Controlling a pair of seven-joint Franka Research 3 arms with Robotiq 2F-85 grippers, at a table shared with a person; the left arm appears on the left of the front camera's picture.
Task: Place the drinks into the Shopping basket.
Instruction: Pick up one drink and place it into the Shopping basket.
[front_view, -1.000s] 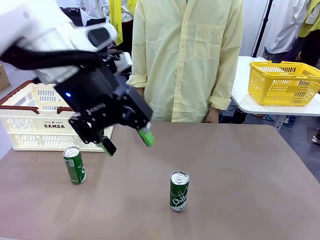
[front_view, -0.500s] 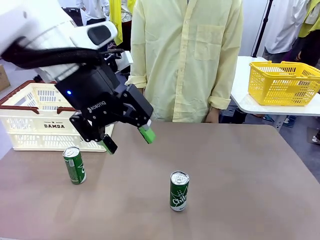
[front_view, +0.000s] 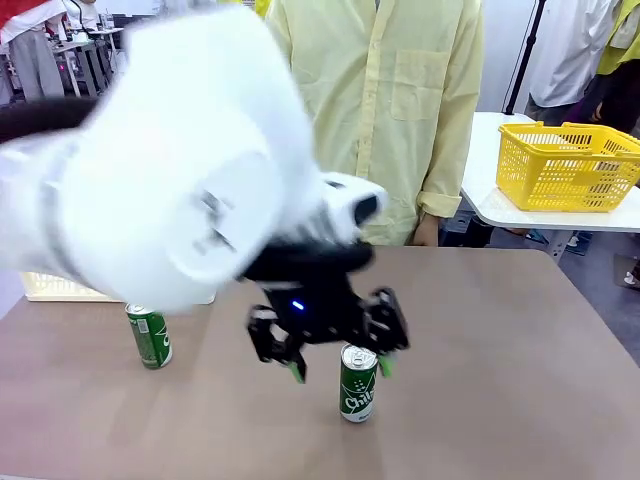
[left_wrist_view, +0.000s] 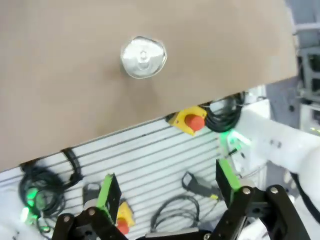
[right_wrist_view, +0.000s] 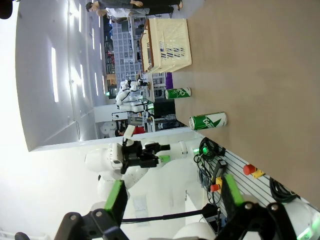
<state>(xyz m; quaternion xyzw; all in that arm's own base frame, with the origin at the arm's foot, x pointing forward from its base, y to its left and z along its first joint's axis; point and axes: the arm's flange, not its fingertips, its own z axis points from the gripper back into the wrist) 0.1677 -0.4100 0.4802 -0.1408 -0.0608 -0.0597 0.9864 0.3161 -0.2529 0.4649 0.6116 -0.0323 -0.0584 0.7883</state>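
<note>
Two dark green drinks stand upright on the brown table: one can in the middle and another can at the left. My left gripper hovers open, pointing down, just over the middle can, one green pad on each side of its top. From the left wrist, that can's silver top lies ahead of the open left gripper, not between the fingers. The Shopping basket at the back left is mostly hidden by my left arm. From the right wrist I see the basket and both cans beyond my open, empty right gripper.
A person in a pale yellow shirt stands at the table's far edge. A yellow mesh basket sits on a white side table at the back right. The right half of the brown table is bare.
My left arm has swung from beside the basket to the right and down, over the middle can. Its jaws stayed open. The cans have not moved.
</note>
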